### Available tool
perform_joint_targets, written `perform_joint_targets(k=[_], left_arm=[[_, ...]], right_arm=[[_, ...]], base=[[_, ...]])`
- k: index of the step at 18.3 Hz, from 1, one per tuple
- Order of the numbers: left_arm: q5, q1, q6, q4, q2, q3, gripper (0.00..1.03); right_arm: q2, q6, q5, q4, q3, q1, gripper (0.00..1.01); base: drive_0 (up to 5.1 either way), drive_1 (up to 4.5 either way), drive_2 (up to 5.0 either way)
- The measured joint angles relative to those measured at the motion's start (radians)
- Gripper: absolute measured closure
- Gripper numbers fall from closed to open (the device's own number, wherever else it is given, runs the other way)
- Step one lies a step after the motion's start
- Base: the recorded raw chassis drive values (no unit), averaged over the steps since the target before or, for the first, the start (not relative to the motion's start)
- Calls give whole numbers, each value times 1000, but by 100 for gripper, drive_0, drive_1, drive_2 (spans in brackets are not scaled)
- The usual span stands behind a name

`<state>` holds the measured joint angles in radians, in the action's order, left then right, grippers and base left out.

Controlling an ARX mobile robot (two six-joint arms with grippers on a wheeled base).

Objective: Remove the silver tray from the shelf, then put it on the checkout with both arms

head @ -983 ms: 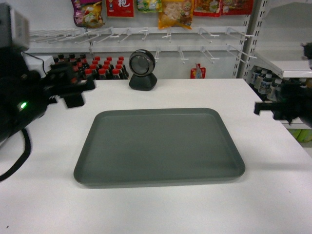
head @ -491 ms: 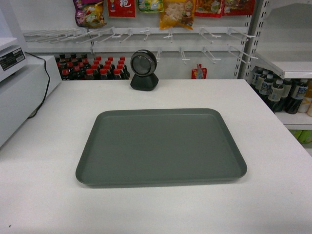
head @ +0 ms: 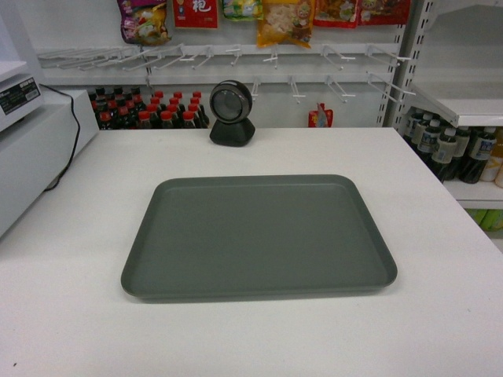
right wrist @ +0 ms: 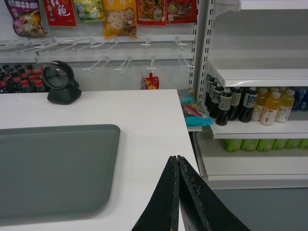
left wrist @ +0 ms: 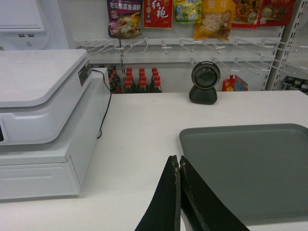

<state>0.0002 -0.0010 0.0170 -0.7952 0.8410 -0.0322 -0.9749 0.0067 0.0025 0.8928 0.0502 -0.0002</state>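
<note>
Shop fittings ring us: white peg-hook rails point(head: 236, 55) hung with snack packets run along the back wall, and a slotted white shelf point(right wrist: 260, 74) stands off to the right. Starting from our own hands, our left pincer point(left wrist: 178, 166) has its two black fingers pressed together with nothing between them, drawn back from the tray. Our right pincer point(right wrist: 177, 161) is likewise closed and empty, drawn back well away from the tray's right rim. Neither touches the tray. From the head view, neither arm appears at all.

In front of them lies the large flat matte grey-green rectangular tray point(head: 259, 236), flat and square on the broad white checkout counter point(head: 440, 314), well inside its edges. We judge the placing done.

We expect it to be stiff and fairly light, yet broad, so a single hold would let it tip. Its matte face looks smooth and its low rim gives only a thin lip to pinch, so we would take it on the two short sides, opposite each other.

Beyond it sit a round black scanner point(head: 231, 114), red-capped dark bottles point(head: 149, 110) and a white till point(left wrist: 43, 110). Bottle labels are too small to read, the till is cut off at the left, and the wrist views crop the tray's far ends.
</note>
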Motion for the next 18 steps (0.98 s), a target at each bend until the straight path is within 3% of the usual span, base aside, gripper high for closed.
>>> perform_joint_targets(k=[10,18], left_arm=[[0,0,0,386,-430,21,102],[0,0,0,528,-573,21,102]], right_arm=[[477,0,0,-403,-38,0,99],[647,0,0,-565,-38,0,99]], base=[[0,0,0],[0,0,0]])
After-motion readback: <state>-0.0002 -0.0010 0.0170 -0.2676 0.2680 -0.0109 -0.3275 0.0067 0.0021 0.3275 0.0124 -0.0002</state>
